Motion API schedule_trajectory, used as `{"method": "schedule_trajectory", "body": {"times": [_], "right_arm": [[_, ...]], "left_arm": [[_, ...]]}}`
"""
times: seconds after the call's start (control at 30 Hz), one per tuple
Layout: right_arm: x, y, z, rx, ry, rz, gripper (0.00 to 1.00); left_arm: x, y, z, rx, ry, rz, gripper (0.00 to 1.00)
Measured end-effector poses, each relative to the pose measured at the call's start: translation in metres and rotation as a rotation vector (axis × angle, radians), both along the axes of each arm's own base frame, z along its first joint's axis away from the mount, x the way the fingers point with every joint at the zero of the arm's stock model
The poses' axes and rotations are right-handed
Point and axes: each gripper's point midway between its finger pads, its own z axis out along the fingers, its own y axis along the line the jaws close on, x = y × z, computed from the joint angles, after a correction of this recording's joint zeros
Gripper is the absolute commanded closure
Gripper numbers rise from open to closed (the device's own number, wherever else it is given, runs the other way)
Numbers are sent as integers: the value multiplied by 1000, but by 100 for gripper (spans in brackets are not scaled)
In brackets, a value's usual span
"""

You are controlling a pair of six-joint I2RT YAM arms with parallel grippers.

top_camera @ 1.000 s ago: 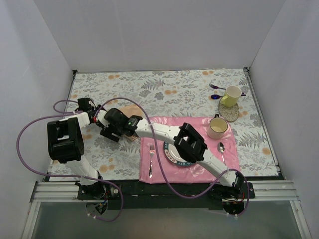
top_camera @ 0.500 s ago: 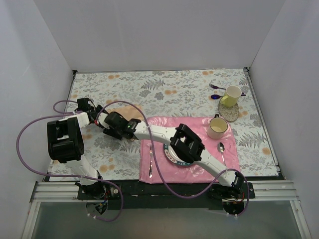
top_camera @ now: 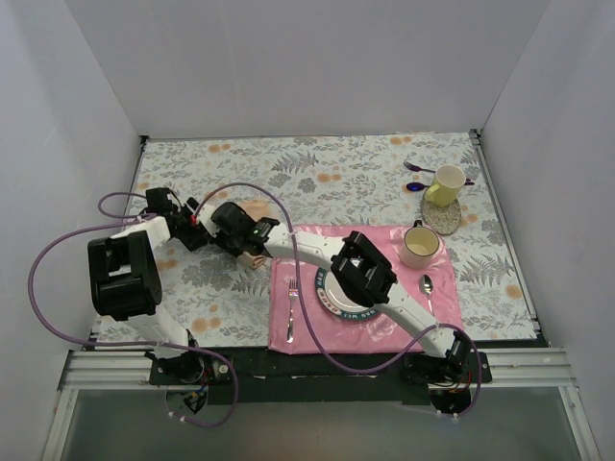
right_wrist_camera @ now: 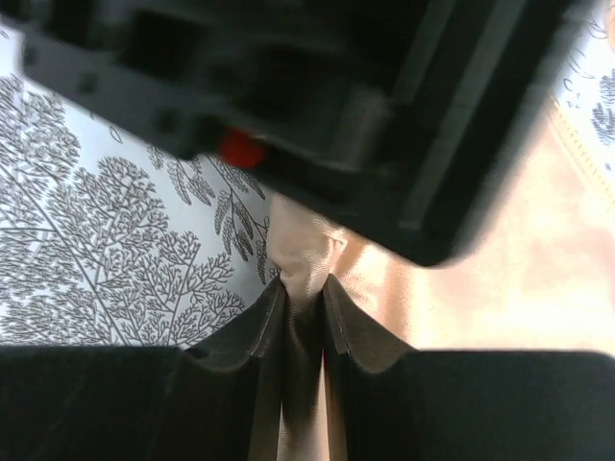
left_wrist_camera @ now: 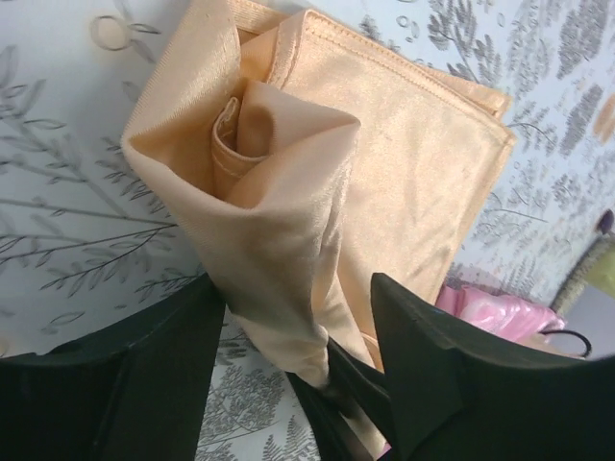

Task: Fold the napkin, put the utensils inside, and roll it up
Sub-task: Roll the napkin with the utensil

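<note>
A fern-printed counter [top_camera: 327, 163] was seen from above, with two robot arms reaching toward its left side. The left arm [top_camera: 123, 274] and the right arm [top_camera: 365, 274] met over the napkin [top_camera: 256, 209], a shiny peach-gold satin cloth lying on the counter just beyond the far left corner of a pink placemat [top_camera: 380, 331].

In the left wrist view the napkin [left_wrist_camera: 394, 163] lay folded flat, with its near edge gathered up into a loose, hollow roll. That roll ran down between the left fingers [left_wrist_camera: 135, 384], which stood spread apart on either side of it. The cloth brushed the inner face of one finger and sat just clear of the other, so they were not clamping it.

In the right wrist view the right fingers [right_wrist_camera: 231, 355] were pressed nearly together, pinching a narrow ridge of the satin between them. The black body of the left wrist filled the frame just above.

On the placemat sat a plate [top_camera: 332, 298] partly hidden by the right arm, a silver fork [top_camera: 291, 307] to its left, a silver spoon [top_camera: 427, 286] to its right and a cream mug [top_camera: 420, 246] at the far right corner. Well apart, near the far right of the counter, a yellow-green mug [top_camera: 446, 184] rested on a round coaster [top_camera: 444, 217], with a purple fork and a purple spoon beside it.
</note>
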Motion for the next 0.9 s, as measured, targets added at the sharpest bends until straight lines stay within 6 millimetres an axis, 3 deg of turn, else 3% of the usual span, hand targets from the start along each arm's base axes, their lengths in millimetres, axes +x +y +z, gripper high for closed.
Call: {"method": "schedule_trajectory", "body": {"times": [0.17, 0.47, 0.77, 0.9], "right_arm": [[1, 4, 4, 113, 169, 16, 79], [6, -6, 12, 323, 558, 13, 84], [14, -16, 8, 472, 851, 18, 84], [11, -18, 10, 506, 925, 28, 84]], "left_arm": [[-8, 11, 3, 55, 21, 38, 33], [-21, 10, 8, 55, 34, 53, 28], [-15, -6, 6, 16, 35, 30, 28], [-2, -12, 4, 4, 27, 17, 31]]}}
